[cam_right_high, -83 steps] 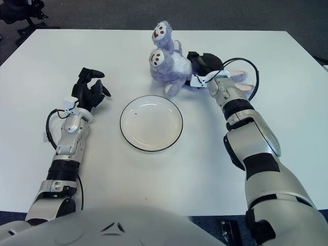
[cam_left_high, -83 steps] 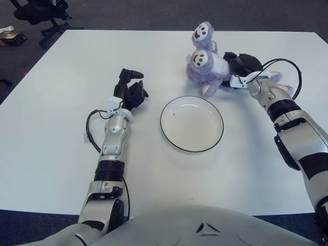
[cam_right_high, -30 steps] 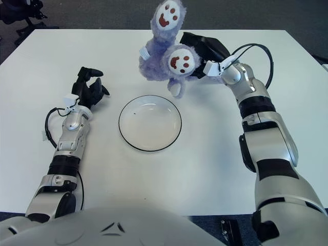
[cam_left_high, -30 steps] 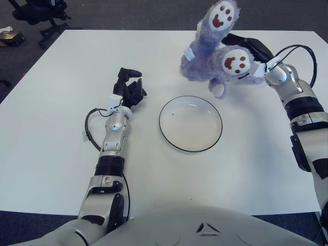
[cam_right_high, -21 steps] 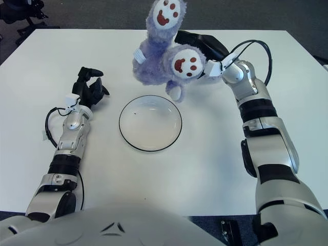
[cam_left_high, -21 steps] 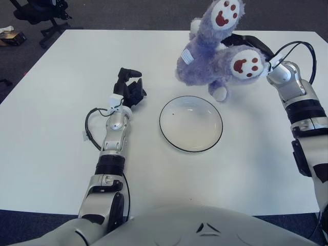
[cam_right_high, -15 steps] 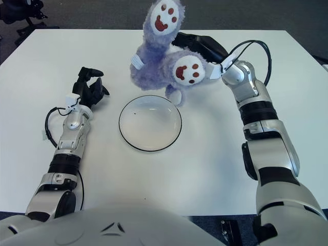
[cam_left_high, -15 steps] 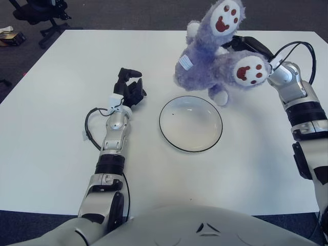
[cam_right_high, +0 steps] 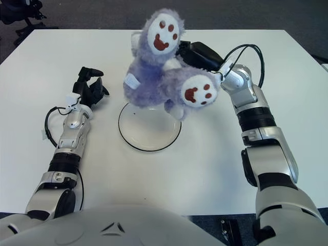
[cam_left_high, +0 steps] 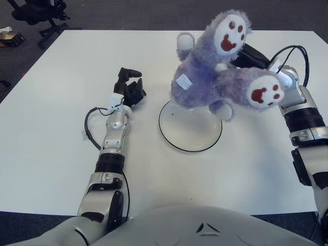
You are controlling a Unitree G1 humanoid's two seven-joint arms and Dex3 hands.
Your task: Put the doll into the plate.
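left eye view: my right hand [cam_left_high: 251,55] gripping the purple plush doll [cam_left_high: 215,77], held over the plate [cam_left_high: 190,134]
left hand [cam_left_high: 129,90]: fingers curled on nothing, at the plate's 9 o'clock

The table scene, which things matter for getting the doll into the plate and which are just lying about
Part of the job:
- fluffy purple plush doll, held up over the plate
- round white plate with a dark rim
- right hand, gripping the doll from behind

Just lying about:
- left hand, idle left of the plate
- black office chair beyond the white table
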